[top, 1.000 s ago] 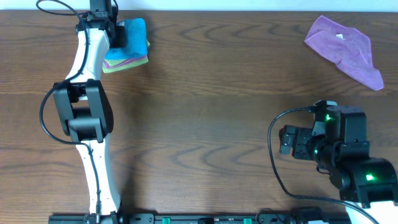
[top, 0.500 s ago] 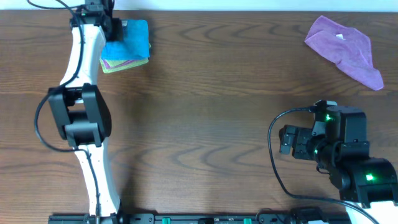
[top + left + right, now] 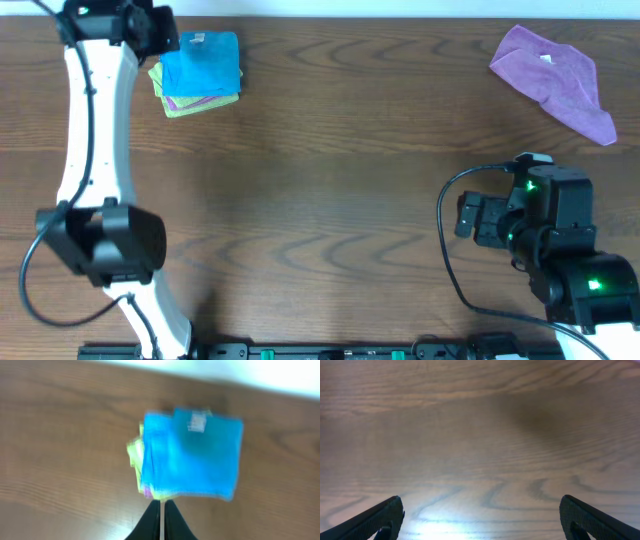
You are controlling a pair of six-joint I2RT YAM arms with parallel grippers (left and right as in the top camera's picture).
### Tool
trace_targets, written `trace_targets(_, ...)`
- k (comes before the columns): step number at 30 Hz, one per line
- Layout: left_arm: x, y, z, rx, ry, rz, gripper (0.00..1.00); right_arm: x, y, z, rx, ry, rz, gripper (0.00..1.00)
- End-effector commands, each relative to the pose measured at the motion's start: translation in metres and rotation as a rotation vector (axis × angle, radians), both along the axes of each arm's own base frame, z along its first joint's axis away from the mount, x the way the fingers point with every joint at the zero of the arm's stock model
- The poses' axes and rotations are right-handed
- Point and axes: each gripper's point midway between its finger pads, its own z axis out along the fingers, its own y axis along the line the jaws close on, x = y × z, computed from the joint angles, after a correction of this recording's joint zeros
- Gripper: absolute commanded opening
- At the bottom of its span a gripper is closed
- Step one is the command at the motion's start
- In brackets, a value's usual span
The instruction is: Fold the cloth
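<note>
Left hand [image 3: 161, 508] high above table

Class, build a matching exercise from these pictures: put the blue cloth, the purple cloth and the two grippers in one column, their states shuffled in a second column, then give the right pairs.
Column 1
1. blue cloth
2. purple cloth
3. left gripper
4. right gripper

Column 2
A. jaws wide open above the table
B. crumpled, not folded
C. folded into a neat rectangle
D. jaws shut, holding nothing

Pairs: 1-C, 2-B, 3-D, 4-A
</note>
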Motion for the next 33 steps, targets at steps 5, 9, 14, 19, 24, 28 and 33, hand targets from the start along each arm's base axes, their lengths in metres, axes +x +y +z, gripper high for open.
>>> trace_targets(5,-0.072,-0.023,0.067,-0.053,-0.023,-0.028,0.17,-0.003,-0.009,0.011,-0.035,-0.025,-0.037,0.99)
trace_targets(9,-0.117,-0.042,0.104,-0.057,-0.07,-0.069,0.17,-0.017,-0.01,0.041,-0.028,-0.081,-0.036,0.99)
trace_targets(14,-0.179,-0.067,0.14,-0.056,-0.154,-0.144,0.16,-0.05,-0.014,0.066,-0.022,-0.157,-0.04,0.99)
trace_targets(19,-0.245,-0.073,0.122,-0.065,-0.167,-0.112,0.17,-0.099,-0.018,0.074,0.006,-0.243,-0.056,0.99)
trace_targets(24,-0.289,-0.078,0.086,-0.145,-0.203,-0.107,0.22,-0.131,-0.018,0.075,0.026,-0.312,-0.035,0.99)
trace_targets(28,-0.311,-0.074,0.064,-0.173,-0.225,-0.096,0.44,-0.137,-0.017,0.074,0.029,-0.323,-0.026,0.99)
trace_targets(33,-0.316,-0.072,0.045,-0.163,-0.189,-0.094,0.95,-0.134,-0.017,0.078,0.03,-0.34,-0.026,0.99)
